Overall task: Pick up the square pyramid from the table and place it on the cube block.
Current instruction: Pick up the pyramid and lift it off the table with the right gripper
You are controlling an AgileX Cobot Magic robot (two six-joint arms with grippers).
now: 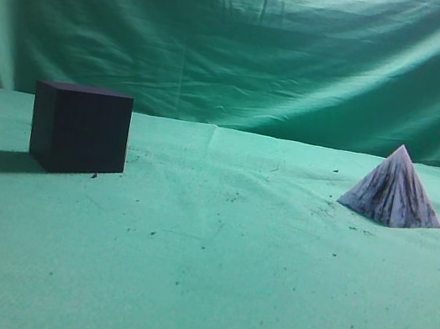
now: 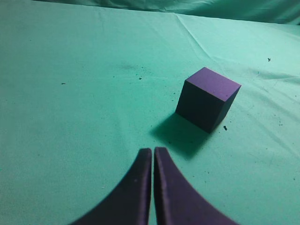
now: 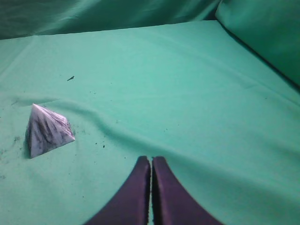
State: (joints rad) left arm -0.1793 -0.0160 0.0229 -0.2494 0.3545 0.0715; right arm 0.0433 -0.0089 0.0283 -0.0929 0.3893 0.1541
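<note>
The square pyramid (image 1: 394, 190) sits upright on the green tabletop (image 1: 208, 282), well apart to the right of the cube block (image 1: 80, 128). Left tool (image 2: 153, 154) and right tool (image 3: 151, 161) hang pressed closed, holding nothing, clear of both shapes

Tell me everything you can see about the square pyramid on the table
The square pyramid is pale white-lilac with dark marbled streaks, matte, with four sloping faces meeting in a sharp tip. It sits upright on its base on the green cloth table, at the right of the exterior view, far from the cube block. Nothing else touches it; the right gripper is closed and well clear of it.
</note>
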